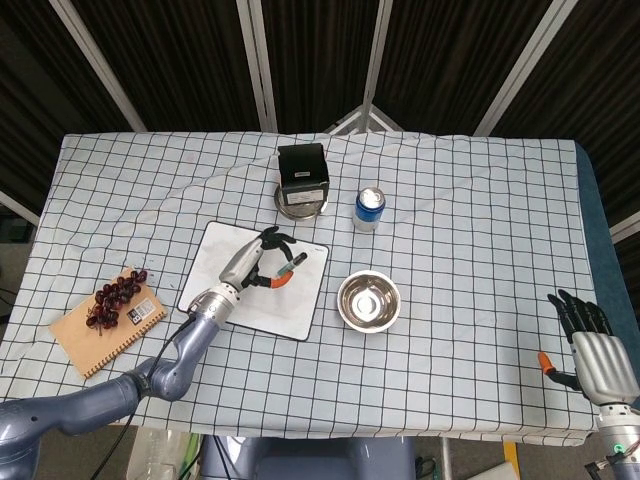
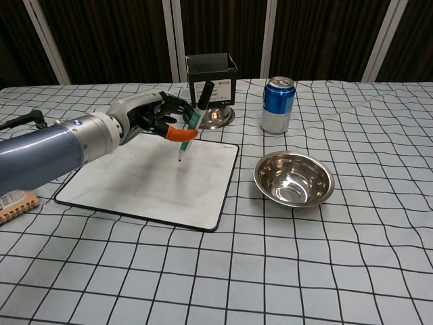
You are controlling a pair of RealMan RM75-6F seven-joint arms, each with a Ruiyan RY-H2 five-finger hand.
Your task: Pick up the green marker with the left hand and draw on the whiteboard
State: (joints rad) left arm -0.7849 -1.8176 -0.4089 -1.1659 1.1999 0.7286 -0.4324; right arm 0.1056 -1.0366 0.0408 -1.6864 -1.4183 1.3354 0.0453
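Shiny steel bowl (image 2: 293, 178); glossy whiteboard (image 2: 139, 181); checked cloth (image 2: 338, 257), wrinkled; metal can (image 2: 278, 104)

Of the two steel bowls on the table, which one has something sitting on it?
The far steel bowl, beside the blue can, behind the whiteboard: a black box stands on it. The near steel bowl, right of the whiteboard, is empty.

a robot test lab, it seems. a table (image 1: 480, 220) under a checked cloth (image 2: 352, 257) stands before dark curtains (image 2: 325, 34) on metal poles (image 1: 260, 60).
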